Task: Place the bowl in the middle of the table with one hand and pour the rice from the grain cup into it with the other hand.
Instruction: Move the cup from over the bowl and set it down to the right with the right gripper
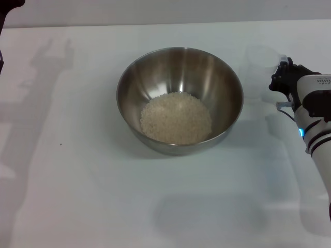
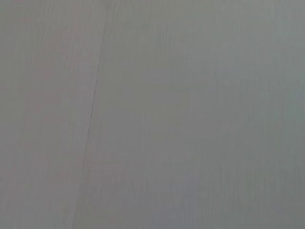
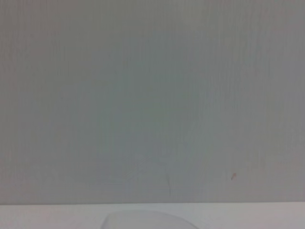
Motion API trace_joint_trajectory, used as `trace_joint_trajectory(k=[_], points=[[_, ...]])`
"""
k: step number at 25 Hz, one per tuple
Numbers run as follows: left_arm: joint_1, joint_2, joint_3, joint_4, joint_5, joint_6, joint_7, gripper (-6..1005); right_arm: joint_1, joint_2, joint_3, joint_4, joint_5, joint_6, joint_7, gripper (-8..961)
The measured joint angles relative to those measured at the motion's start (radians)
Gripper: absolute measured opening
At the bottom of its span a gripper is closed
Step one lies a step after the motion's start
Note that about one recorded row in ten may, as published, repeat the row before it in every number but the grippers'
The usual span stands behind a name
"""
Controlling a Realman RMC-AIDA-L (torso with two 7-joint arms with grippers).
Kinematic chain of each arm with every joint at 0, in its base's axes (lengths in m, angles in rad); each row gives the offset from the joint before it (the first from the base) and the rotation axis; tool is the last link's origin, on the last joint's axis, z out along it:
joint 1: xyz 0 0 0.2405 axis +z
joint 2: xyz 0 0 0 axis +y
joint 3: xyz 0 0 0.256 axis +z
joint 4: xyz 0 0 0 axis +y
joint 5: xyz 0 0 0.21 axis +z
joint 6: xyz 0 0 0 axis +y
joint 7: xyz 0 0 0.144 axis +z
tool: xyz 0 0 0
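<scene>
While rice point(image 1: 176, 118) fills the bowl point(image 1: 155, 72), the grain cup point(image 1: 264, 58) stands upright.

We are counting one bowl point(image 1: 180, 98) at the frame's centre, one heap of rice point(image 1: 176, 118) inside it, one grain cup point(image 1: 264, 59) at upper right (faint, clear), and one table point(image 1: 77, 196).

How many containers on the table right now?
2. The bowl sits mid-table with the rice in it. The grain cup, clear and faint, stands to the bowl's right, at the right gripper. Nothing else shows on the table.
</scene>
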Motion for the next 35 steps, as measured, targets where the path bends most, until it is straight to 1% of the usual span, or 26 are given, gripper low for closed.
trace_joint_trajectory(k=[16,28,33,35], points=[[0.004,0.000,0.012,-0.002,0.000,0.012,-0.004,455,0.007,-0.002,-0.004,-0.007,-0.007,0.025,0.000,89],[0.005,0.000,0.011,-0.002,0.000,0.022,-0.001,455,0.004,-0.004,-0.010,-0.009,-0.011,0.028,0.000,284],[0.007,0.002,0.011,-0.002,0.000,0.024,-0.001,455,-0.007,-0.004,-0.022,-0.003,-0.013,0.020,0.000,283],[0.008,0.002,0.011,-0.002,0.000,0.025,-0.001,455,-0.012,-0.003,-0.043,0.003,-0.014,0.010,-0.002,283]])
